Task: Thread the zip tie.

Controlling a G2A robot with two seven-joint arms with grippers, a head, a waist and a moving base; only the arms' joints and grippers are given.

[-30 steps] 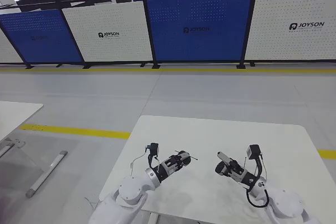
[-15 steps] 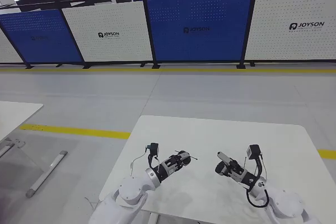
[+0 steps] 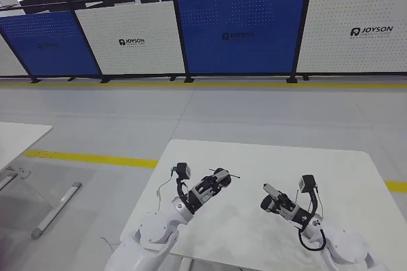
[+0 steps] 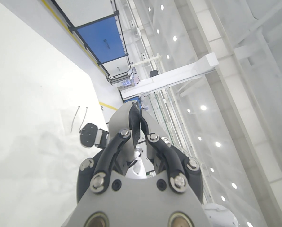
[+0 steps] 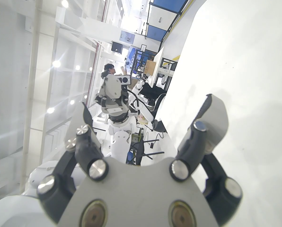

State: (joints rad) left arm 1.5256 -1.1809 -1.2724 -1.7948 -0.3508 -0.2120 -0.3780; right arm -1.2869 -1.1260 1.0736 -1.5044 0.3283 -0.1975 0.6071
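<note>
Over the white table (image 3: 292, 162), the left gripper (image 3: 222, 177) is pinched together on the thin black plastic zip tie (image 3: 234, 176). The right gripper (image 3: 266, 195) gapes empty beside it. Threading looks unstarted, with no loop formed.

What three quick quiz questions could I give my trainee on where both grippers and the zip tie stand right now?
1. True or false: the right gripper is shut.
2. Multiple choice: in the top view, the thin dark zip tie is
A) lying at the far edge of the table
B) sticking out past the tip of the left gripper
C) between the right gripper's fingers
3. Short answer: do the two grippers touch each other?

Key
1. False: its fingers stand wide apart with nothing between them.
2. B.
3. No: they point toward each other with bare table between them.
</note>
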